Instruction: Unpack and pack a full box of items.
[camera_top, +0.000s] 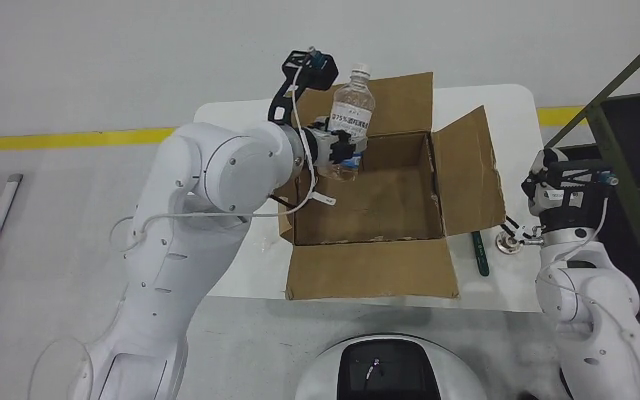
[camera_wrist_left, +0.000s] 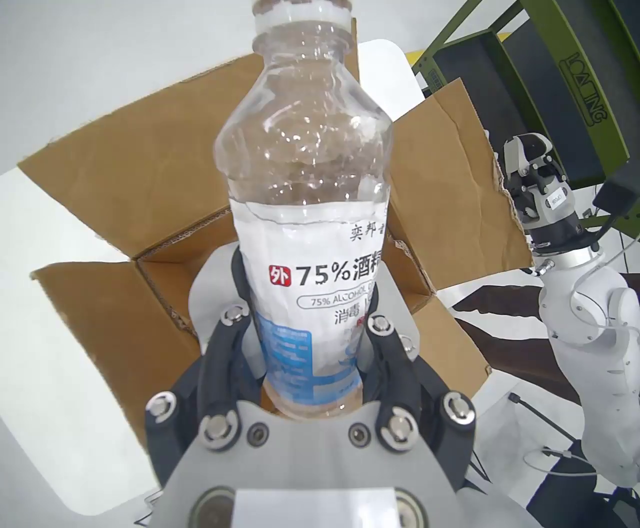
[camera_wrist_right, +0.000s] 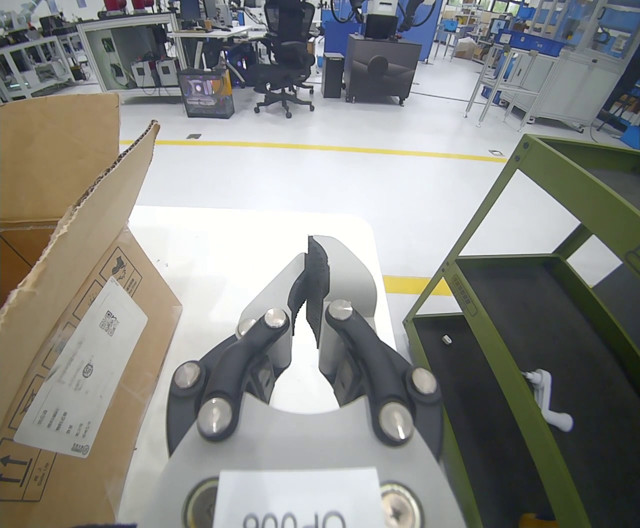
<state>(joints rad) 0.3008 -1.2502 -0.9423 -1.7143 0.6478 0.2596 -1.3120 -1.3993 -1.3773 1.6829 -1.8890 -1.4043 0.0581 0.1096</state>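
An open cardboard box (camera_top: 372, 240) stands on the white table (camera_top: 500, 105), its flaps folded outward. My left gripper (camera_top: 342, 148) is shut on a clear plastic bottle (camera_top: 352, 115) with a white label and white cap, held above the box's far left corner. In the left wrist view the bottle (camera_wrist_left: 307, 210) stands between the black fingers (camera_wrist_left: 232, 345), with the box (camera_wrist_left: 125, 200) below. My right gripper (camera_wrist_right: 312, 280) is shut with nothing in it, over the table's right end beside the box wall (camera_wrist_right: 85, 320). From above, the right gripper (camera_top: 545, 172) sits right of the box's right flap.
A green pen-like item (camera_top: 482, 253) and a small round metal piece (camera_top: 512, 243) lie on the table right of the box. A green metal cart (camera_wrist_right: 525, 310) stands just past the table's right edge. The box floor (camera_top: 375, 200) looks bare.
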